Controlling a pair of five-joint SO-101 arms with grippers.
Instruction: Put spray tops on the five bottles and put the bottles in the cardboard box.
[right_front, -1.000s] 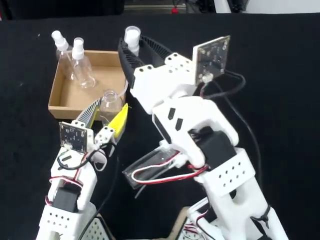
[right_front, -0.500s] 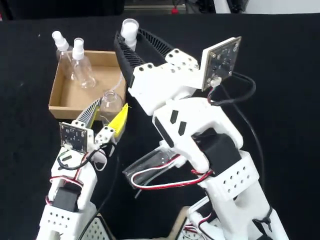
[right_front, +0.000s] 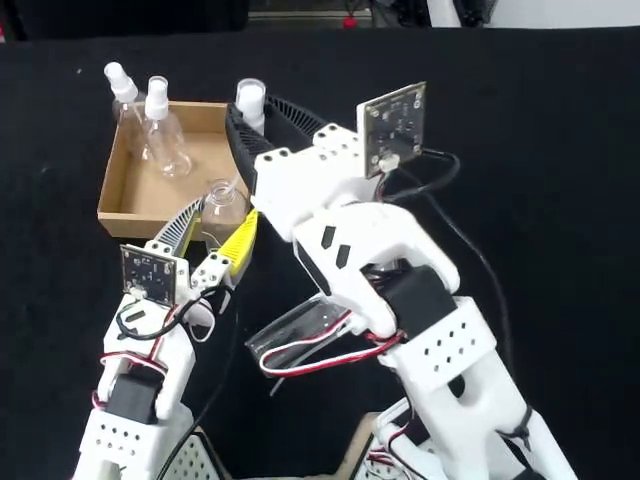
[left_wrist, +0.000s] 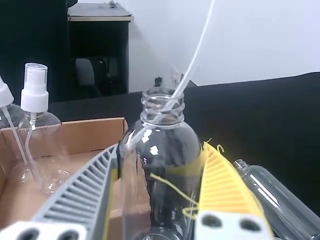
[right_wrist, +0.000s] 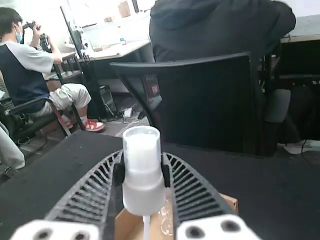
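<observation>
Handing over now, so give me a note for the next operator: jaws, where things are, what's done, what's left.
Left gripper: jaws shut on an open bottle, upright beside the box.
Right gripper: jaws shut on a spray top above it, its tube entering the neck.
Done: two capped bottles in the box.
Left: seat this top, box the bottle; an uncapped bottle lies on the table.

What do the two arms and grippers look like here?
Both are white printed shells with black servos, red-and-white wires, black cables and a wrist camera board. The left gripper has one grey and one yellow ribbed finger; the right gripper has black ribbed fingers.
</observation>
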